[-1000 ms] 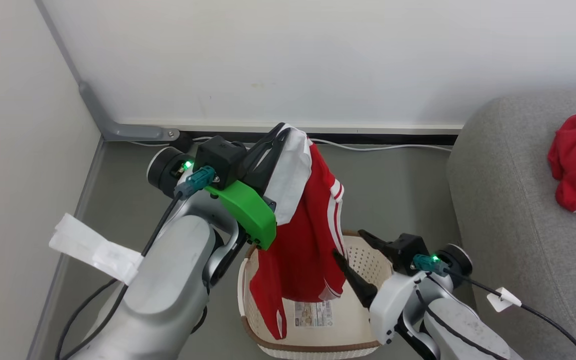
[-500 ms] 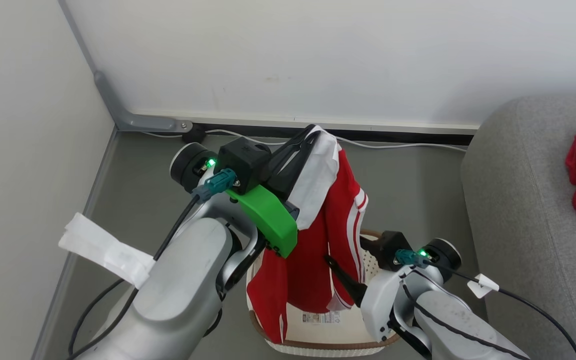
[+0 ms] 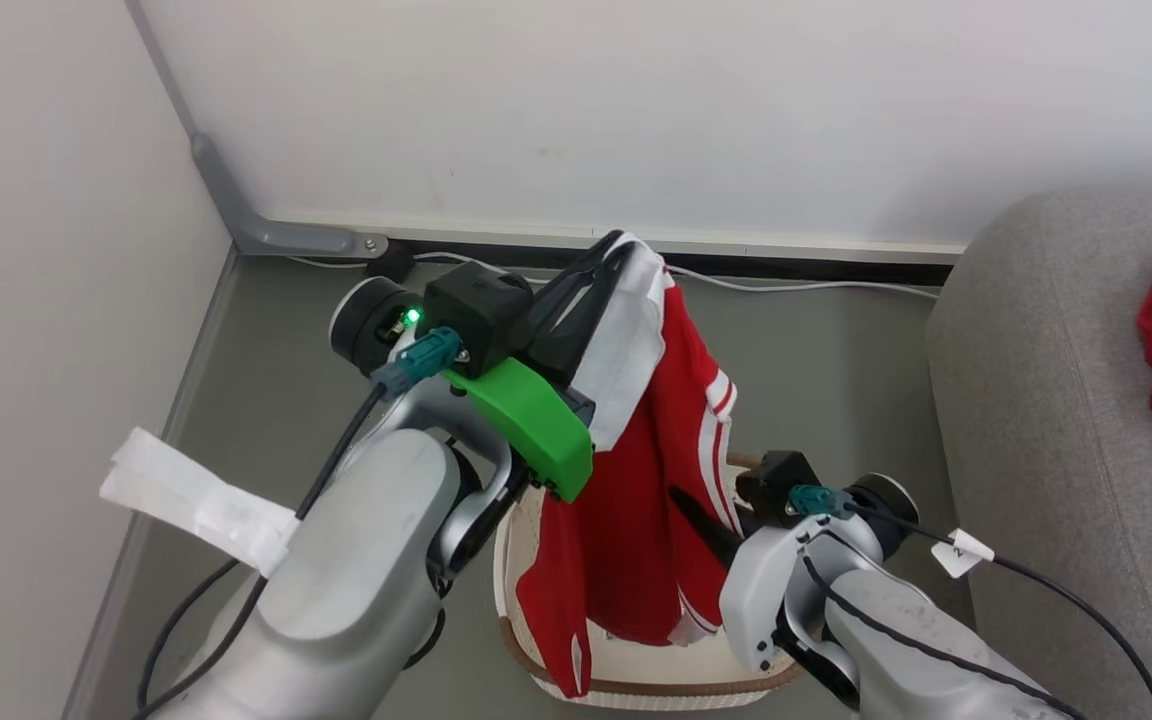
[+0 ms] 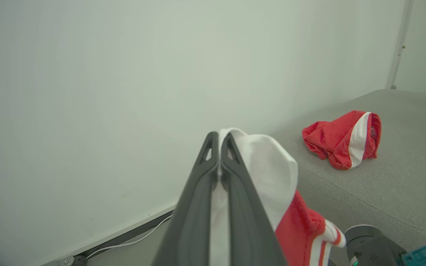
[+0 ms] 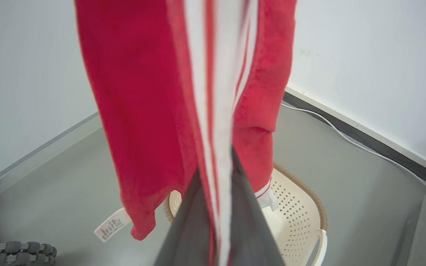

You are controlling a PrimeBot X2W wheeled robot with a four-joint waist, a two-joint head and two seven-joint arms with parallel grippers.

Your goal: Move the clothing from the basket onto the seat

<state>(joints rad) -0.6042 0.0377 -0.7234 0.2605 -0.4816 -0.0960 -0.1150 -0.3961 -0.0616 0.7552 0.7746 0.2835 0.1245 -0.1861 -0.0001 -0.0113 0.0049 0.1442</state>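
Grey floor (image 3: 816,380) | left fingers (image 4: 194,214) clamped on clothing (image 3: 636,520) | right fingers (image 5: 252,240) pinching same clothing's stripe

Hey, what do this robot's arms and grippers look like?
Silver-grey shell forearms. Left gripper and right gripper: two long dark tapering fingers each, on black blocks. Teal connectors with black cables at both wrists. The left arm has a bright green bracket, a green light and white tape; a small white tag hangs near the right wrist.
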